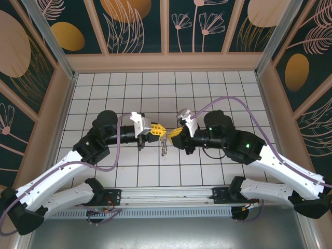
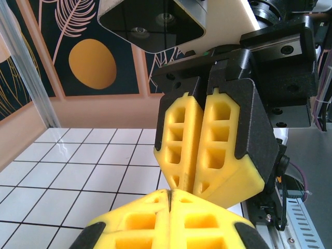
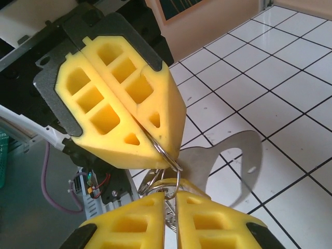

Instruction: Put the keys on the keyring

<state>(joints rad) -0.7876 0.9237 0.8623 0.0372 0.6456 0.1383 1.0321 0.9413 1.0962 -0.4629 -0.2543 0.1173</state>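
Note:
My two grippers meet tip to tip above the middle of the tiled floor. My left gripper (image 1: 161, 132) (image 2: 170, 193) (image 3: 168, 151) is shut on the thin wire of the keyring (image 3: 158, 145). A flat silvery hooked piece (image 3: 236, 155) hangs behind the wire. My right gripper (image 1: 169, 134) (image 3: 175, 193) (image 2: 188, 182) has its yellow fingers almost together, and in the narrow gap sit a small wire loop and a silvery key (image 3: 170, 218). The keys (image 1: 164, 147) dangle below the two tips. A yellow-orange key head is hidden.
White tiled floor (image 1: 218, 93) stretches behind and to both sides. Peach walls (image 1: 166, 61) close it in. The metal rail (image 1: 166, 196) with the arm bases runs along the near edge.

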